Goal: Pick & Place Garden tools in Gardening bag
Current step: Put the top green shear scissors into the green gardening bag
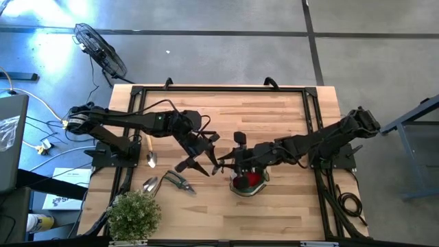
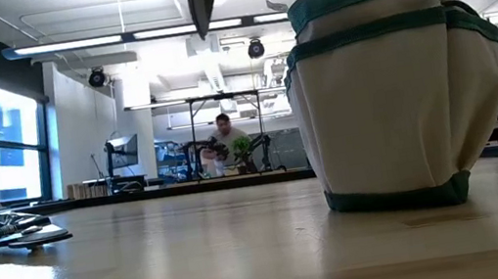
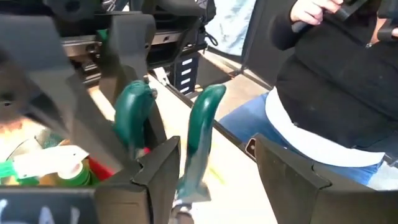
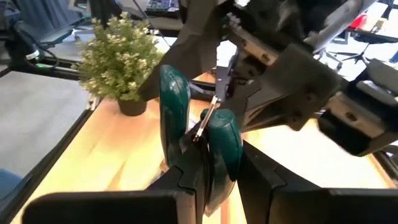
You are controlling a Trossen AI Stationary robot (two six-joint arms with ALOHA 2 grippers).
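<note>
R gripper [image 4: 208, 180] clamps green-handled pruners [image 4: 200, 134], L gripper [image 3: 205, 186] alongside (fingers apart)

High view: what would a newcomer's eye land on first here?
The two grippers meeting mid-table: the right gripper is shut on green-handled pruners, with the left gripper open around the same handles. Just beside them stands the gardening bag, already holding a red piece; a potted plant sits at the near-left corner.

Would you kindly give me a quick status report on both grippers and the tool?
Right gripper shut on green-handled pruners, beside gardening bag. Left gripper open around the same handles. Other tools on the table; nothing blocking.
</note>
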